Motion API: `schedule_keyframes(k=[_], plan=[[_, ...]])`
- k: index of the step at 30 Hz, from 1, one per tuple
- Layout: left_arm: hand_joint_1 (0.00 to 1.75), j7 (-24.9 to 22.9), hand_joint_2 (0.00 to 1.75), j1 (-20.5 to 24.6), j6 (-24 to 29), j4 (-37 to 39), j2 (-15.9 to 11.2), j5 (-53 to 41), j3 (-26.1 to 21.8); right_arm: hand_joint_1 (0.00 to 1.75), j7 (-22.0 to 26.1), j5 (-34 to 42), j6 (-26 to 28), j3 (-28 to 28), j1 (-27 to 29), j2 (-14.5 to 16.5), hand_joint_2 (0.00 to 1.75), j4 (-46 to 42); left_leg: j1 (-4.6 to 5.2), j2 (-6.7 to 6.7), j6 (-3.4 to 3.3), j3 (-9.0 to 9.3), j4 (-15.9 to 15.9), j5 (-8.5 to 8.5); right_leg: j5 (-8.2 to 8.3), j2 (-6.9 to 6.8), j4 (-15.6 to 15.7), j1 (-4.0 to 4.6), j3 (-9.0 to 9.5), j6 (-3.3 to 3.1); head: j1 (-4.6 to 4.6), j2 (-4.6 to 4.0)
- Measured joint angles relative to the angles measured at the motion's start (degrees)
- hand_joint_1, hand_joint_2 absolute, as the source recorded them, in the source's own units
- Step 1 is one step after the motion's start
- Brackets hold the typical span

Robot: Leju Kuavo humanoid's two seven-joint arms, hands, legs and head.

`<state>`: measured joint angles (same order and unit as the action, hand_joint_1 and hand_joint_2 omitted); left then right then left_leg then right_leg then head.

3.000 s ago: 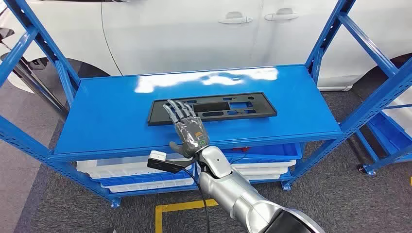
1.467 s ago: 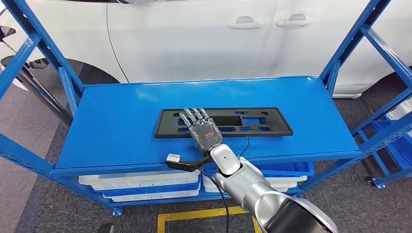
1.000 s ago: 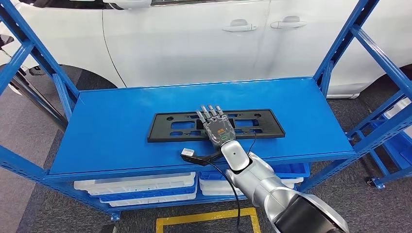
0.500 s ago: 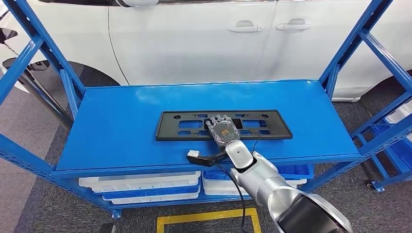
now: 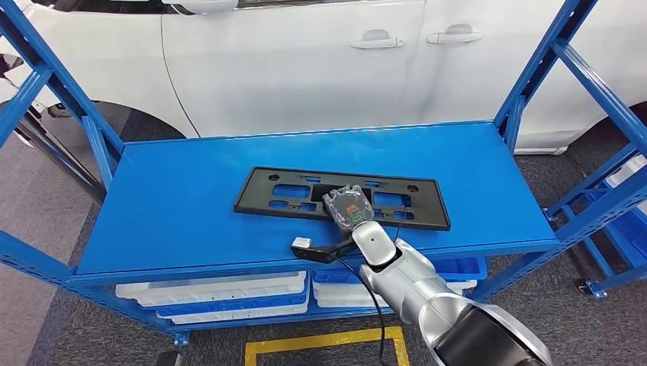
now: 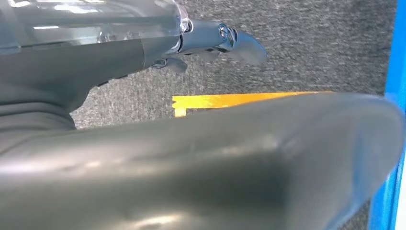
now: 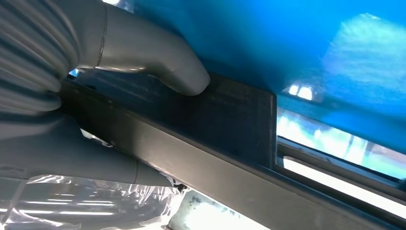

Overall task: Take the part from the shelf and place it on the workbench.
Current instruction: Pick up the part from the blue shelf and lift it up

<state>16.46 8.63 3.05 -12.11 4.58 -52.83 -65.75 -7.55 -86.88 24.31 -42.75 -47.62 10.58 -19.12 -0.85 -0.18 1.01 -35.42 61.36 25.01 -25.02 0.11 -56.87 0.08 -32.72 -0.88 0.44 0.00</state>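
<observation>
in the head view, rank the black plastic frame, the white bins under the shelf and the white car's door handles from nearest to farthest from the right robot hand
1. Black plastic frame: under the right robot hand, on the blue shelf, gripped.
2. White bins: on the lower level, below the shelf's front edge.
3. Door handles: on the white car behind the shelf.

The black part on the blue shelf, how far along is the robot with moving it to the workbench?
Done: the right hand has reached the black part and closed on its near edge; the wrist view shows the thumb pressing its face. In hand: the grip; the part looks slightly skewed on the blue shelf, whether lifted I cannot tell. Left: lifting it clear, carrying it and placing it on the workbench.
</observation>
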Motion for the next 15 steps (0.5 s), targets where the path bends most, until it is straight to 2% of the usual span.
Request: schedule_keyframes(k=[1, 3, 5, 7, 9, 10, 11, 12, 13, 15], plan=[[0.00, 0.1, 0.00, 0.0, -0.1, 0.0, 0.0, 0.0, 0.0, 1.75, 0.0, 0.0, 0.1, 0.1, 0.0, 0.0, 1.75, 0.0, 0.04, -0.01, -0.27, 1.08, -2.3, -0.56, -0.17, 0.06, -0.3, 0.11, -0.15, 0.25, 0.05, 0.01], [0.00, 0.6, 0.00, 0.1, -0.4, 0.0, 0.0, 0.0, 0.0, 1.75, 0.1, 0.2, 0.5, 0.3, 0.0, 0.0, 1.75, 0.0, 0.21, -0.11, -0.92, 1.60, -3.4, -0.36, -0.34, 0.16, -0.6, 0.30, -0.42, 0.77, 0.15, 0.01], [0.00, 1.8, 0.87, 0.0, -1.1, 0.0, 0.0, 0.0, 0.1, 1.75, 0.3, 0.6, 1.2, 0.6, 0.1, 0.0, 1.75, 0.0, 0.10, -0.09, -1.56, 1.59, -3.5, -0.46, -0.69, 0.17, -0.9, 0.20, -0.53, 1.39, 0.21, 0.01], [0.00, 3.6, 1.75, 0.0, -1.6, 0.0, 0.1, -0.1, 0.4, 1.75, 0.9, 1.5, 2.5, 1.1, 0.2, 0.0, 1.75, 0.0, -0.09, -0.05, -2.07, 1.63, -3.7, -0.64, -2.78, 0.12, -4.1, 0.00, -1.99, 2.08, 0.40, 0.00], [0.00, 5.4, 1.75, 0.0, -2.0, 0.0, 0.0, 0.1, 0.7, 1.75, 2.2, 2.9, 5.0, 2.1, 0.6, 0.0, 1.75, -0.2, -0.10, -0.04, -2.29, 1.54, -3.7, -0.65, -6.29, 0.08, -11.5, -0.25, -5.62, 2.53, 0.58, 0.01], [0.00, 6.1, 1.75, -0.1, -2.2, 0.0, 0.0, 0.4, 0.8, 1.75, 3.3, 4.0, 6.7, 2.8, 0.9, 0.0, 1.75, -0.5, -0.09, -0.04, -2.34, 1.50, -3.6, -0.62, -7.43, 0.07, -15.1, -0.36, -7.48, 2.64, 0.59, 0.01], [0.00, 6.7, 1.75, -0.2, -2.5, 0.0, 0.0, 0.8, 0.8, 1.75, 4.5, 5.2, 8.4, 3.6, 1.1, 0.0, 1.75, -1.1, -0.08, -0.05, -2.35, 1.50, -3.6, -0.59, -7.54, 0.06, -17.0, -0.43, -8.59, 2.65, 0.59, 0.01], [0.00, 6.9, 1.75, -0.3, -2.6, 0.0, 0.0, 1.2, 0.8, 1.75, 6.1, 6.7, 9.9, 4.5, 1.3, 0.0, 1.75, -2.1, -0.08, -0.08, -2.34, 1.54, -3.6, -0.54, -6.48, 0.06, -16.5, -0.46, -8.59, 2.56, 0.60, 0.00], [0.00, 7.0, 1.75, -0.4, -2.7, 0.0, -0.1, 1.6, 0.8, 1.75, 7.9, 8.5, 11.1, 5.5, 1.4, 0.0, 1.75, -3.5, -0.09, -0.11, -2.28, 1.61, -3.6, -0.47, -4.52, 0.06, -13.8, -0.47, -7.52, 2.36, 0.60, 0.00], [0.00, 6.9, 1.75, -0.5, -2.8, 0.0, 0.0, 2.3, 0.8, 1.75, 11.3, 12.4, 12.3, 7.7, 1.6, 0.0, 1.75, -7.6, 0.00, -0.16, -2.00, 1.73, -3.5, -0.28, -0.63, 0.08, -5.6, -0.25, -3.92, 1.69, 0.59, 0.00]])
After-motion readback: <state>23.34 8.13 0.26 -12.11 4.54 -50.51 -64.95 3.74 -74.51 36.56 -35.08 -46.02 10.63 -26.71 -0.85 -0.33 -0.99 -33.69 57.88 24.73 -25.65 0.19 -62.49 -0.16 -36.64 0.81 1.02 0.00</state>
